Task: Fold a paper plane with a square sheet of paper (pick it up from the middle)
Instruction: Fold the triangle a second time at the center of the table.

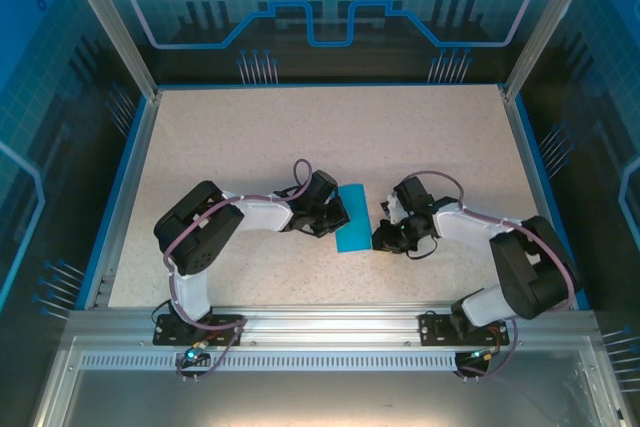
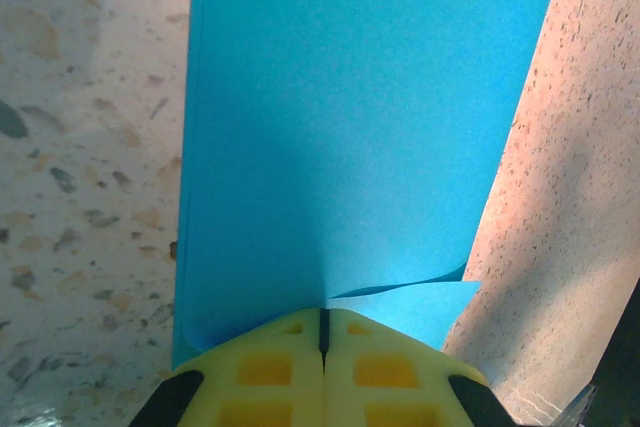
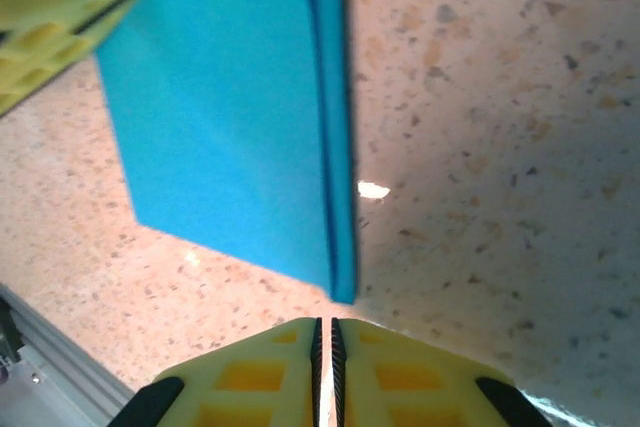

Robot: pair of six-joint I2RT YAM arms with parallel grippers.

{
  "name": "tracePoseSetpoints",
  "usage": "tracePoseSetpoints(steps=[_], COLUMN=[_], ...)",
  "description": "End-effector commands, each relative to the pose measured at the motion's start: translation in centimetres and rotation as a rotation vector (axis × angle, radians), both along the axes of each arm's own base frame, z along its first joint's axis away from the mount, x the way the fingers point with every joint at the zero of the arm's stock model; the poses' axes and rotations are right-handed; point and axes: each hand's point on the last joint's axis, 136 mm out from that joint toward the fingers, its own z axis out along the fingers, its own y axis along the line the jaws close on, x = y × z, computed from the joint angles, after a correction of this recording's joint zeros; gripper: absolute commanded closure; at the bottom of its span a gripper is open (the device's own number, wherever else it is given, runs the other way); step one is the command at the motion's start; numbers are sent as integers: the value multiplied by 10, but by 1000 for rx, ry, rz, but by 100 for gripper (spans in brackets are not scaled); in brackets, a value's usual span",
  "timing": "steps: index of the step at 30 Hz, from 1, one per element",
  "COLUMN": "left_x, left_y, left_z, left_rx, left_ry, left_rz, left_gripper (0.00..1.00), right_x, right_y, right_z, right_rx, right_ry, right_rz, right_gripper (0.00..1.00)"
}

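- Clearly, our left gripper point(image 2: 323, 332) is clamped tight on the near edge of the square sheet of paper point(image 2: 350, 127); we judge this pins the doubled layers so they cannot spring apart.
- Our right gripper point(image 3: 324, 332) has its jaws almost together on nothing, just beside the sheet's creased edge, probably placed to press it.
- We see thin, smooth, bright blue paper folded into a long rectangle, lying between both grippers on the speckled, grainy table point(image 1: 300, 127).

Black-and-white arms point(image 1: 262, 213), purple cables point(image 1: 437, 174), yellow gripper fingers point(image 2: 262, 372)
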Motion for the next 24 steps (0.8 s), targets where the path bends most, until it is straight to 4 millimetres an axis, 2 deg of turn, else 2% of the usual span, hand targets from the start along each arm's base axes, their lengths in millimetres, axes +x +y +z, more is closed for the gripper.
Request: tracePoseSetpoints(steps=[1, 4, 7, 12, 17, 19, 21, 24], left_x=[-4, -2, -2, -1, 0, 1, 2, 5], left_y=[10, 10, 9, 8, 8, 6, 5, 0], left_z=[-19, -18, -17, -13, -10, -8, -3, 12], left_rx=[69, 66, 66, 61, 62, 57, 49, 22], left_ry=[34, 31, 30, 18, 12, 4, -7, -41], left_rz=[0, 2, 0, -4, -12, -16, -21, -42], left_gripper=[100, 100, 100, 100, 99, 99, 98, 94], right_x=[6, 12, 19, 20, 7, 3, 2, 0], right_y=[13, 26, 31, 16, -8, -13, -9, -11], right_z=[24, 28, 18, -12, -39, -44, -43, -44], right_rx=[56, 86, 89, -12, -93, -116, -83, -98], right_ry=[-27, -38, -25, 33, 105, 119, 116, 128], right_rz=[18, 44, 49, 27, -12, -22, -23, -21], right_gripper=[85, 84, 85, 86, 87, 87, 87, 87])
